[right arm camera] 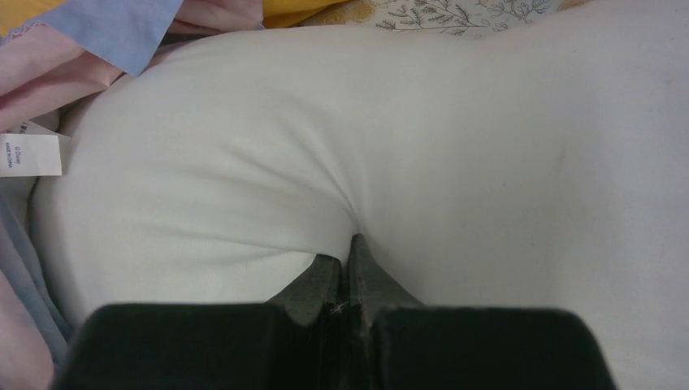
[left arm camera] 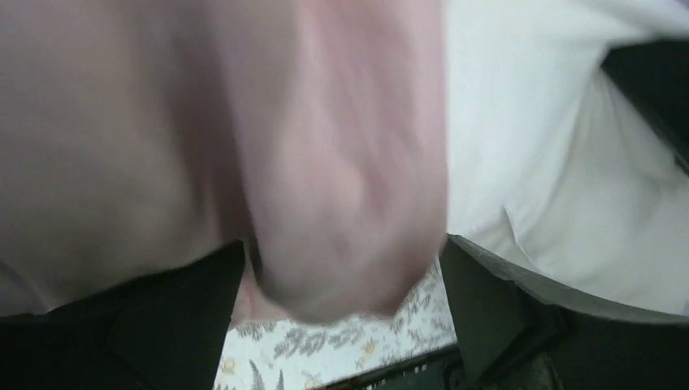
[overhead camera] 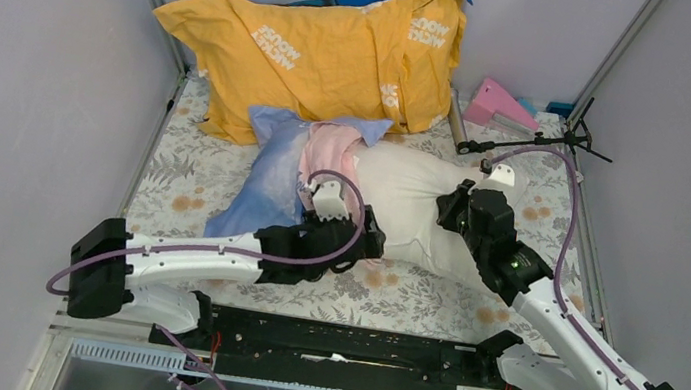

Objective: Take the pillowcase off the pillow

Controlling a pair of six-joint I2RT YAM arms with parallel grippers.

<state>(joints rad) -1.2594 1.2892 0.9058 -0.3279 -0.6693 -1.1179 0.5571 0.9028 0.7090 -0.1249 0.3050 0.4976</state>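
Observation:
The pillowcase (overhead camera: 273, 180), blue outside and pink inside, is bunched over the left end of the white pillow (overhead camera: 401, 202), which lies bare to the right. My left gripper (overhead camera: 326, 196) stands open at the bunched pink edge. In the left wrist view a blurred pink fold (left arm camera: 341, 187) hangs between its wide-apart fingers (left arm camera: 496, 301), with the pillow (left arm camera: 552, 146) beside it. My right gripper (overhead camera: 451, 209) is shut, pinching a pucker of the pillow's fabric (right arm camera: 406, 146) at its tips (right arm camera: 345, 253). Pink and blue pillowcase folds (right arm camera: 49, 73) and a small white tag (right arm camera: 31, 154) show at the left.
A yellow-orange cushion (overhead camera: 330, 52) with white lettering leans at the back, touching the pillowcase. A pink object (overhead camera: 500, 104) and a black stand (overhead camera: 530, 144) sit at the back right. A floral cloth (overhead camera: 409, 294) covers the table, with walls on both sides.

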